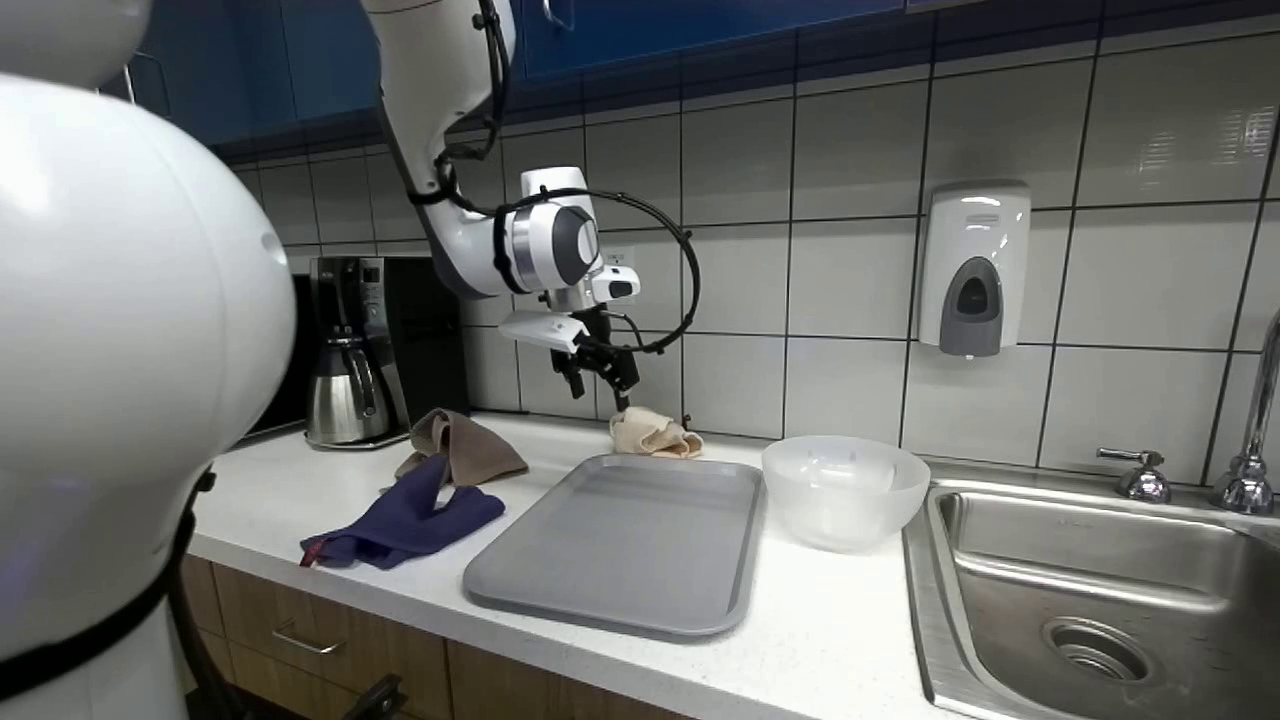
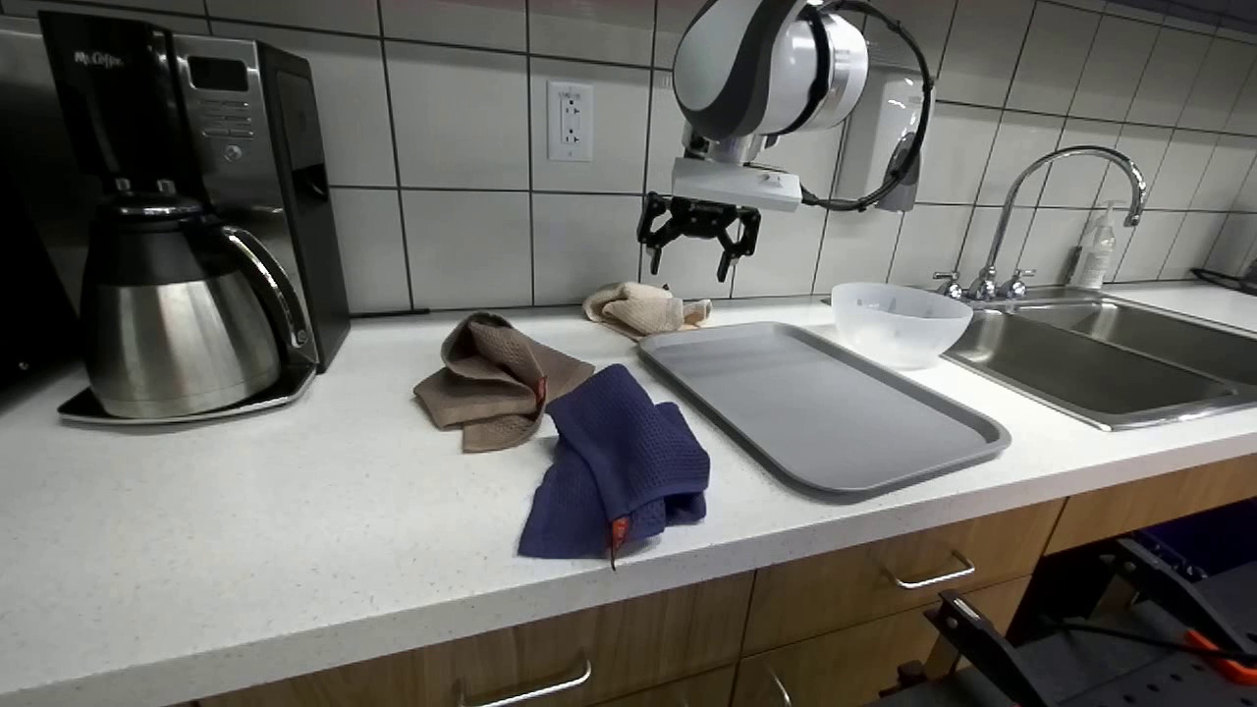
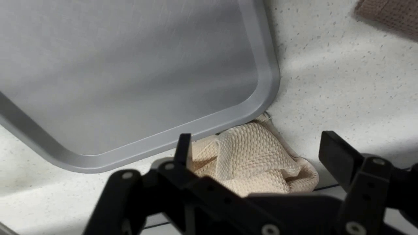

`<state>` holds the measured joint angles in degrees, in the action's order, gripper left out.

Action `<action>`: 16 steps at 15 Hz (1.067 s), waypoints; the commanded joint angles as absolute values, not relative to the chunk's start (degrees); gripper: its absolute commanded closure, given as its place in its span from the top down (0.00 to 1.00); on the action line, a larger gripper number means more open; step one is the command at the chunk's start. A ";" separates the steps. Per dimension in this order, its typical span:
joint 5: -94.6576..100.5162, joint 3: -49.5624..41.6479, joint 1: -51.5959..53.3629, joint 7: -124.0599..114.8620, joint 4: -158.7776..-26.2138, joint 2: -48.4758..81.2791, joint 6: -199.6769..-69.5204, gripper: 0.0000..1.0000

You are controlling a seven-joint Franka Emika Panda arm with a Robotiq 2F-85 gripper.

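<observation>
My claw is spread wide and holds nothing. It hangs above the crumpled tan cloth, which lies on the counter right by one end of the gray tray. On one side of the tray I see a brown cloth and a blue cloth. On the other side sits a cloudy white bowl, near the sink.

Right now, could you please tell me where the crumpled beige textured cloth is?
In both exterior views, the cloth lies left of the frosted white round bowl, between the rectangular grey tray and the tiled wall, below the open black gripper.
</observation>
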<state>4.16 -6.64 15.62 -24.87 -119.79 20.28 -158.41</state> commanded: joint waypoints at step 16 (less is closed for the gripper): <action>4.42 -2.19 11.98 -25.08 -140.54 0.69 -159.37 1.00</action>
